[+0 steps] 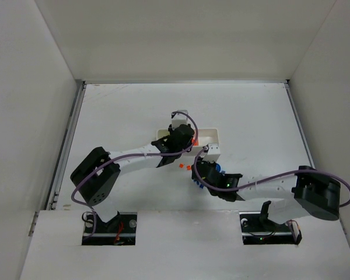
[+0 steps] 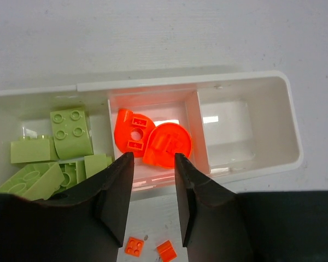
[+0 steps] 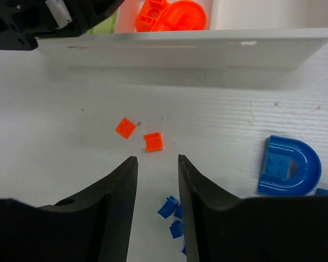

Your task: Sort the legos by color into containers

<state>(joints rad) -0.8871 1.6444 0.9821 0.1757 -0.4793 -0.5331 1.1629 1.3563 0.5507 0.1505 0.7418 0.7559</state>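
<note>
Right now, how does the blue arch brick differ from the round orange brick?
The blue arch brick lies on the table, outside the tray; the round orange brick lies in its middle compartment. The blue one is U-shaped, the orange one fully round. Both are glossy plastic.

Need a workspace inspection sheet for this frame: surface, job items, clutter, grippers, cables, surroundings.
Surface: white table, bare apart from the job's things.
Job's things: white tray holds lime green bricks in one end compartment and two orange pieces in the middle one; the other end is empty. Loose on the table: two small orange bricks, blue arch brick, small blue bricks.
Clutter: nothing seen.
Grippers: left gripper open, empty, at the tray's near wall; right gripper open, empty, by the loose orange bricks.
Cables: purple cables along both arms.
Surroundings: white enclosure walls.
</note>
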